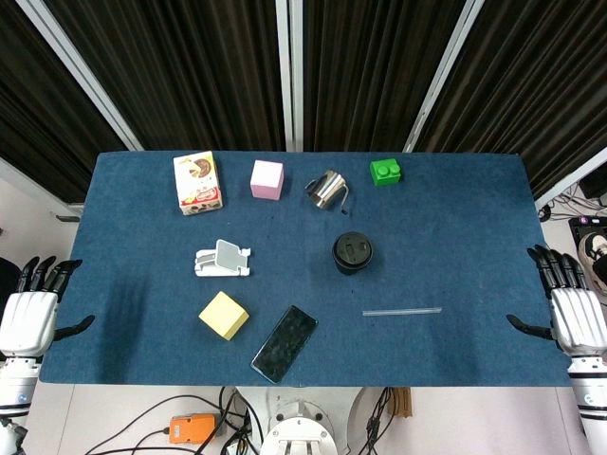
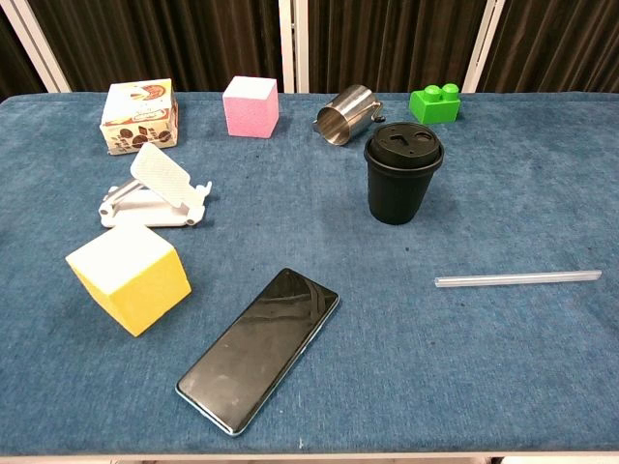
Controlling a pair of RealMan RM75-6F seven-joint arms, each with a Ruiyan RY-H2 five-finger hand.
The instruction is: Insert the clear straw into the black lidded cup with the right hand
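The black lidded cup (image 1: 352,253) (image 2: 403,172) stands upright near the middle of the blue table. The clear straw (image 1: 402,311) (image 2: 517,279) lies flat on the cloth, in front of the cup and to its right, apart from it. My right hand (image 1: 572,305) hangs open off the table's right edge, well away from the straw. Off the left edge my left hand (image 1: 33,305) is open too and holds nothing. Neither hand shows in the chest view.
Along the back stand a snack box (image 1: 198,182), a pink cube (image 1: 266,179), a tipped metal pitcher (image 1: 324,190) and a green brick (image 1: 385,172). A white phone stand (image 1: 223,259), a yellow cube (image 1: 223,315) and a black phone (image 1: 285,343) lie left of the cup.
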